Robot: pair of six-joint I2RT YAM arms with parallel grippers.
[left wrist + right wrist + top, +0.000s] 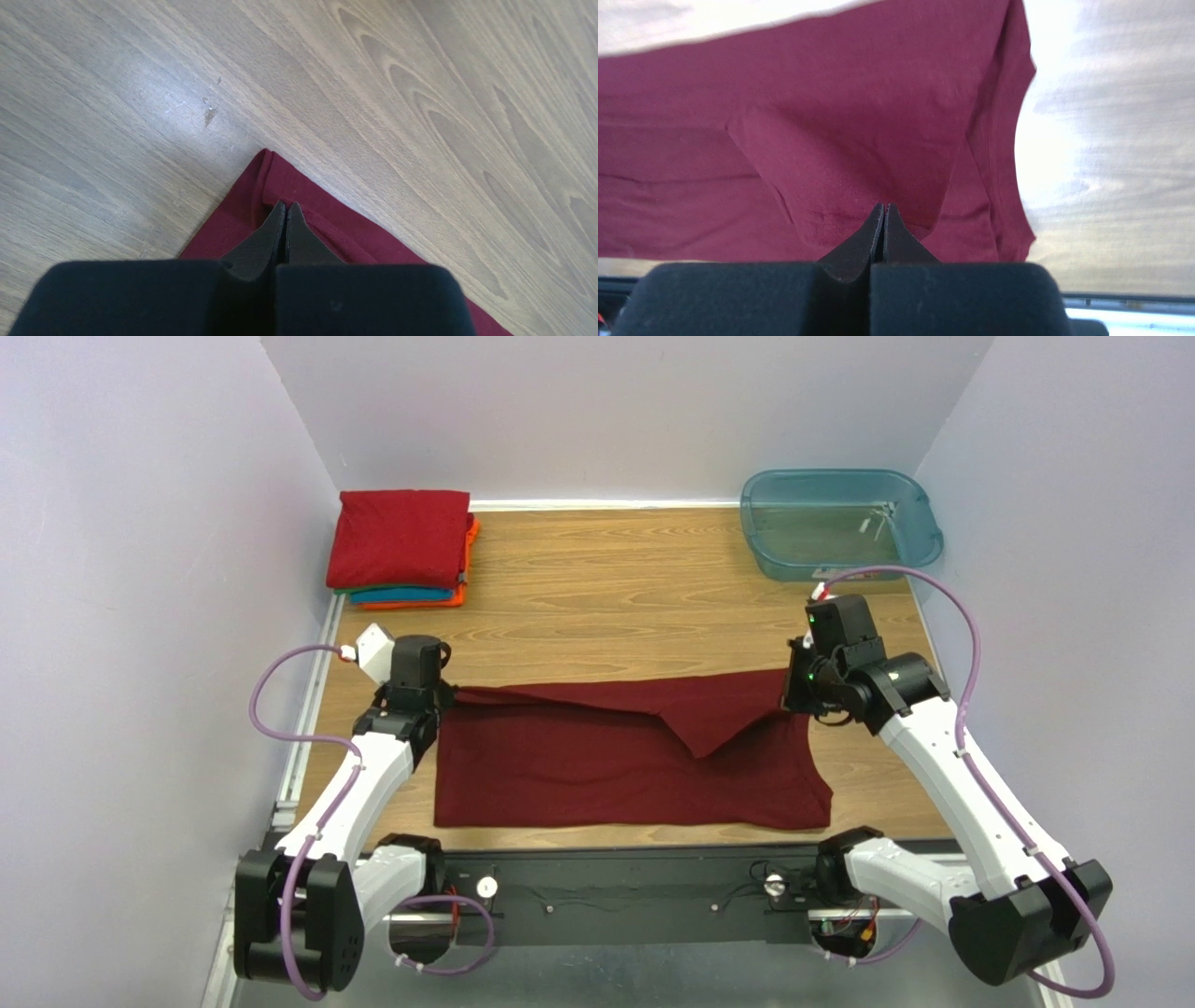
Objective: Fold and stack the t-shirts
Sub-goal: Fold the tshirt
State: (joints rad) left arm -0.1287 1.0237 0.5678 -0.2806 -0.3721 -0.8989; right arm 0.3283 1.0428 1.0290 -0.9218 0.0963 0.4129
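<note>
A dark maroon t-shirt [617, 763] lies spread across the middle of the wooden table, its far edge folded over into a triangular flap on the right. My left gripper [438, 695] is at the shirt's far left corner. In the left wrist view its jaws [286, 205] are shut, pinching the hem of the maroon cloth [365, 234]. My right gripper [794, 695] is at the far right corner. In the right wrist view it [884, 206] is shut on the cloth [843, 105], which is drawn up toward the tips. A stack of folded t-shirts [401, 541], red over teal and orange, sits at the back left.
A translucent teal plastic tub [839, 520] stands at the back right corner. White walls close in the table on the left, back and right. A black rail [631, 896] runs along the near edge between the arm bases.
</note>
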